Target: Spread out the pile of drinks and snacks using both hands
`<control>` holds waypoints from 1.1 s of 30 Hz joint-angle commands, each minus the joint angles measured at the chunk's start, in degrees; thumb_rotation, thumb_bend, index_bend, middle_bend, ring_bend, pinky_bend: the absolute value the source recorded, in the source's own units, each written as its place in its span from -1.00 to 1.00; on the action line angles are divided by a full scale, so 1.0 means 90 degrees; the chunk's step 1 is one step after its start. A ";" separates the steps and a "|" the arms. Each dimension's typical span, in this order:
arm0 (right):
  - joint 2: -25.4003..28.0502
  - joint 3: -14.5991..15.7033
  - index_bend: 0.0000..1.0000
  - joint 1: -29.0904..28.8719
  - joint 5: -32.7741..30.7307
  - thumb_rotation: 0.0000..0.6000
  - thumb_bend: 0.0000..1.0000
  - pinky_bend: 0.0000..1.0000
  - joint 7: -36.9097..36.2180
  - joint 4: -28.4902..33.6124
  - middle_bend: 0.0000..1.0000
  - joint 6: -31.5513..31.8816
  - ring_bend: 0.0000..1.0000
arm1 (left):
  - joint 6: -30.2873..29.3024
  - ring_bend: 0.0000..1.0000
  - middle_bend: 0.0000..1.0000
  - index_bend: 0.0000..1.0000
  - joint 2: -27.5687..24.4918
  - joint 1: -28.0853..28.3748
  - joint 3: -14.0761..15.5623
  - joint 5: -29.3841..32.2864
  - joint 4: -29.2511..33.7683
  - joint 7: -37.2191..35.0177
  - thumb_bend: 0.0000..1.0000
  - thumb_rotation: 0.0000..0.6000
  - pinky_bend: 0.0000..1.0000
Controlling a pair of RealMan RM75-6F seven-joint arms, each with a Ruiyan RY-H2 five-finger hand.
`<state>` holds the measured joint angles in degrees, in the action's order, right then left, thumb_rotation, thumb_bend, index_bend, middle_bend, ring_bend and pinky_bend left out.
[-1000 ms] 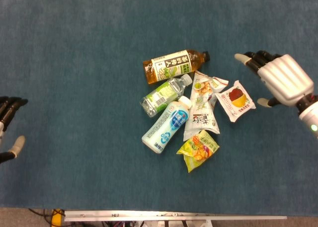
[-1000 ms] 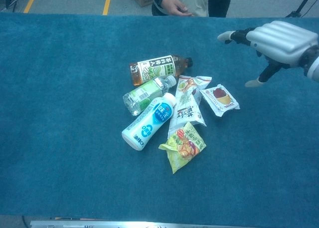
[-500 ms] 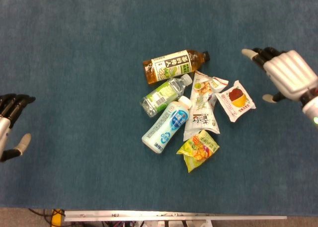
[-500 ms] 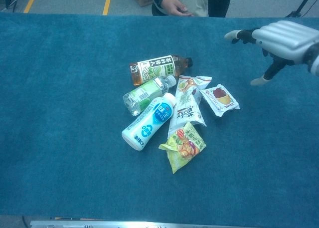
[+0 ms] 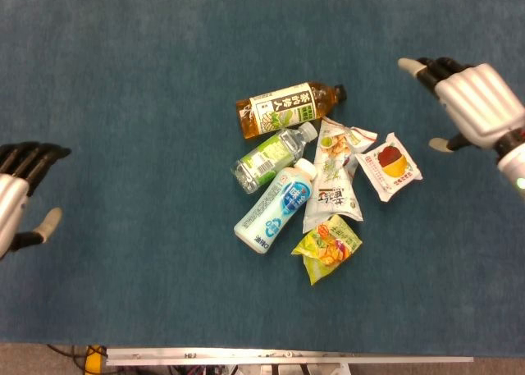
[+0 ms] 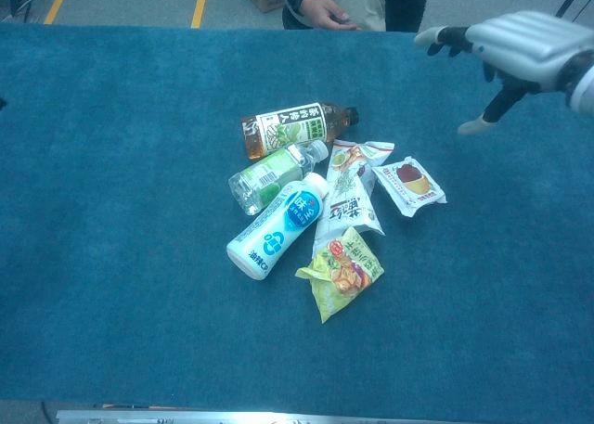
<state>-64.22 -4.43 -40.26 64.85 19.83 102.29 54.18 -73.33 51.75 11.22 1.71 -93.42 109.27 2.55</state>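
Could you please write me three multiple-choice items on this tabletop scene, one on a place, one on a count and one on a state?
1. Where does the red-and-white snack packet lie in the pile?
A. On the side nearest the right hand
B. On the side nearest the left hand
C. Under the tea bottle

2. How many bottles are there?
A. Two
B. Three
C. Five

3. What is the right hand doing?
A. Gripping a bottle
B. Pressing on a packet
C. Holding nothing, fingers apart

Answers: 1 A, the packet is the pile's rightmost item; 2 B, the tea bottle, the green-label bottle and the white-and-blue bottle; 3 C, it is apart from the pile.
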 commanded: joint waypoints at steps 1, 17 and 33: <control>0.0234 0.0047 -0.92 0.0180 0.0240 1.00 -1.00 -0.06 -0.0171 0.0190 -0.61 0.0178 -0.58 | 0.0178 -0.73 -0.65 -0.71 0.0055 0.0188 -0.0113 0.0058 0.0069 0.0022 -0.30 1.00 -0.70; 0.1066 0.0516 -0.91 0.1180 0.1886 1.00 -1.00 -0.06 -0.1120 0.0670 -0.57 0.1140 -0.58 | 0.1333 -0.73 -0.65 -0.71 0.0536 0.1250 -0.0494 0.0448 0.0576 0.0368 -0.30 1.00 -0.70; 0.0976 0.0546 -0.91 0.1481 0.2232 1.00 -1.00 -0.06 -0.1711 0.0063 -0.57 0.1159 -0.58 | 0.2282 -0.73 -0.65 -0.71 0.1262 0.1820 -0.0177 0.0554 0.1128 0.0660 -0.30 1.00 -0.70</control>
<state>-55.35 0.46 -27.01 84.85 4.50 102.95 64.69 -53.32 62.43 27.09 -0.04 -88.33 119.45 8.15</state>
